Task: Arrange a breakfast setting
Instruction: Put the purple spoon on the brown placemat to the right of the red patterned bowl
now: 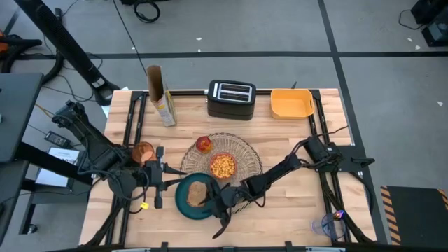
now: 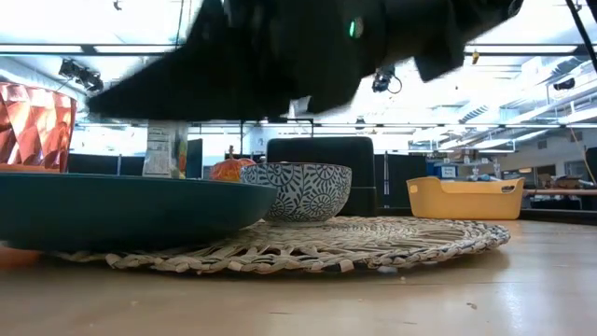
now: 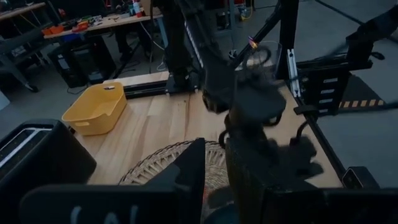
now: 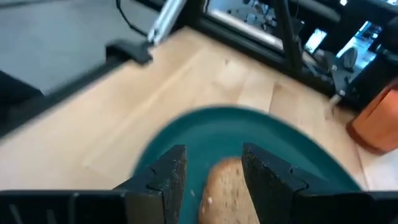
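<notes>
- Right end effector (image 1: 218, 203) sits low over the plate (image 1: 183, 204) at the front of the tabletop (image 1: 294, 210), fingers apart, gripping nothing
- Right wrist view: the two dark fingers (image 4: 163, 180) straddle the toast (image 4: 224, 186) lying flat on the teal plate (image 4: 205, 134); cannot tell whether they touch it
- Toast (image 1: 199, 192) is on the plate, roughly centred
- Plate overlaps the front-left edge of the round woven placemat (image 1: 245, 157); low view shows its rim (image 2: 121, 210) resting on the mat (image 2: 373, 238)
- Bowl (image 1: 222, 165) with yellow contents sits mid-placemat, just behind the plate; patterned outside in low view (image 2: 297, 191)
- Apple (image 1: 204, 144) is on the back-left part of the placemat, near the bowl, not touching it
- Orange cup (image 1: 143, 152) stands on bare tabletop left of the placemat, close to the left arm; also seen at the edge of the low view (image 2: 33, 126) and right wrist view (image 4: 376, 121)
- Left end effector (image 1: 159, 183) hovers just left of the plate, beside the cup, fingers open, empty
- Spoon: not made out in any view
- Toaster (image 1: 230, 99) and yellow bin (image 1: 291, 103) stand along the back edge, well apart from the setting; a tall box (image 1: 159, 94) stands left of the toaster
</notes>
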`<state>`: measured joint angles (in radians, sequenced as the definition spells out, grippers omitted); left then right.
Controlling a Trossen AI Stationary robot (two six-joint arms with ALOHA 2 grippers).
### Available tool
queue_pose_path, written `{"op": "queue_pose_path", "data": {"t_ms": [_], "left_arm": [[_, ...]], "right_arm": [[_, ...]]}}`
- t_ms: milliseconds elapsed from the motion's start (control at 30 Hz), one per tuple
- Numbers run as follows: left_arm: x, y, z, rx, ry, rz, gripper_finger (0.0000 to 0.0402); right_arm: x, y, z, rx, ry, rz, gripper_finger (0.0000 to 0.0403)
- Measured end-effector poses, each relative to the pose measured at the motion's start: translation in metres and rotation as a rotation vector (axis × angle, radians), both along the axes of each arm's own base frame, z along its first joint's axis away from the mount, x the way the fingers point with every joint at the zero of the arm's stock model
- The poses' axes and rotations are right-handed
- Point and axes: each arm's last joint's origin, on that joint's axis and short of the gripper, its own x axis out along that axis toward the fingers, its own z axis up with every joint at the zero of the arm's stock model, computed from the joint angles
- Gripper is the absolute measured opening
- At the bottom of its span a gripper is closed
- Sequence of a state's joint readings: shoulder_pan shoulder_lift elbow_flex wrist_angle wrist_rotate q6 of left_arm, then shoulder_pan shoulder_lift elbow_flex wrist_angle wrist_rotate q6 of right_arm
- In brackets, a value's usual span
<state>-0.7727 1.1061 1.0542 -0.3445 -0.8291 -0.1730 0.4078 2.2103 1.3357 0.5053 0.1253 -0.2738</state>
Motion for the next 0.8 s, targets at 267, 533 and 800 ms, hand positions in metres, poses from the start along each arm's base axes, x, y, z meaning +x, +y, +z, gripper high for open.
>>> {"op": "queue_pose_path", "data": {"t_ms": [267,533,800], "left_arm": [[-0.001,0.0,-0.003,-0.013,0.02,0.004,0.0073],[-0.001,0.001,-0.003,-0.027,0.018,0.009,0.0073],[0.001,-0.001,-0.003,-0.039,0.013,0.013,0.0073]], "right_arm": [[-0.021,0.005,0.065,0.043,0.012,0.011,0.0163],[-0.059,0.017,0.119,0.045,0.064,0.128,0.016],[-0.096,0.033,0.158,0.188,0.116,0.306,0.016]]}}
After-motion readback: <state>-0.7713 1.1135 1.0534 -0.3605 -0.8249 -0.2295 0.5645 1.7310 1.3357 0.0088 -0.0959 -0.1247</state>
